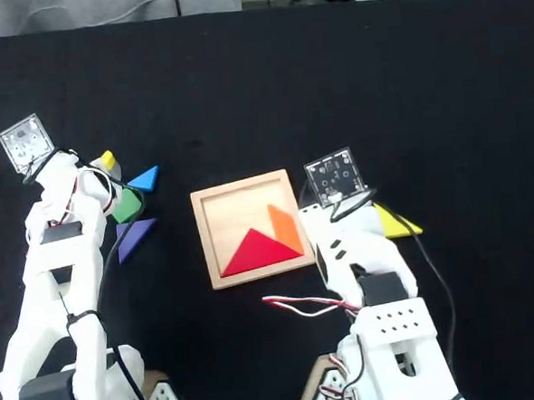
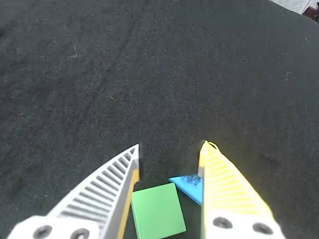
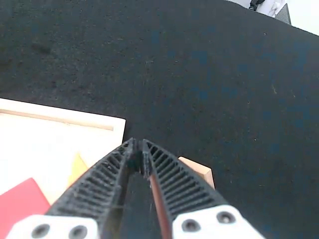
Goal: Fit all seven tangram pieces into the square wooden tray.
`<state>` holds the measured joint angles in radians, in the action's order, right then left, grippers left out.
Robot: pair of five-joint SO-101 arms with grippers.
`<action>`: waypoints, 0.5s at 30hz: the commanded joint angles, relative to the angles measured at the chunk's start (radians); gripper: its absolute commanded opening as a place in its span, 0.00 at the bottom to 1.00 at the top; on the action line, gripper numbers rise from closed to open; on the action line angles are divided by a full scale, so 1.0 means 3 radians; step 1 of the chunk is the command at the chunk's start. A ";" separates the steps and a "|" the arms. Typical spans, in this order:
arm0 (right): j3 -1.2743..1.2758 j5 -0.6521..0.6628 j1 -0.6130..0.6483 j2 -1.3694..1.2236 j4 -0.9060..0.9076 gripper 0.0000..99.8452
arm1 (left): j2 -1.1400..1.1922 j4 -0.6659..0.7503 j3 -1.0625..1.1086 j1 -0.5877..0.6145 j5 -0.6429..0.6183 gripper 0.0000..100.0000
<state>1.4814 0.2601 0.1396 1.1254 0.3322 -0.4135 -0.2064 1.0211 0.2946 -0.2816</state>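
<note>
Green tangram square (image 2: 157, 209), cut off, within spread left tool (image 2: 170, 147); right tool (image 3: 138, 144) closed.

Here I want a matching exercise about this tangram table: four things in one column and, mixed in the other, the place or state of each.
1 red triangle
2 green square
3 yellow triangle
4 right claw

A shut
B inside the tray
C on the cloth beside the right arm
D between the left claw's open fingers

Pairs: 1-B; 2-D; 3-C; 4-A

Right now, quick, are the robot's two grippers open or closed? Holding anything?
Left gripper: open, green square between its jaws.
Right gripper: closed, nothing seen inside.
</note>
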 commanded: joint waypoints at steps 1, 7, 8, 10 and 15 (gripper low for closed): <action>-0.0023 0.0000 -0.0056 0.0079 -0.0082 0.01 | -0.0123 0.0072 -0.0033 -0.0038 0.0026 0.20; -0.0043 -0.0138 -0.0440 0.0345 0.0031 0.01 | -0.0123 0.0061 -0.0028 -0.0182 0.0118 0.20; -0.0043 -0.0271 -0.0552 0.0478 0.0082 0.01 | -0.0118 0.0061 -0.0013 -0.0217 0.0194 0.20; -0.0013 -0.0568 -0.0747 0.0811 0.0225 0.01 | -0.0123 0.0097 0.0023 -0.0253 0.0271 0.20; 0.0350 -0.0752 -0.0854 0.1762 0.0450 0.01 | -0.0123 0.0235 0.0079 -0.0269 0.0281 0.20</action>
<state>1.5489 0.0468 -0.0982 1.4937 0.4503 -0.4166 -0.1619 1.0518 0.2286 -0.2079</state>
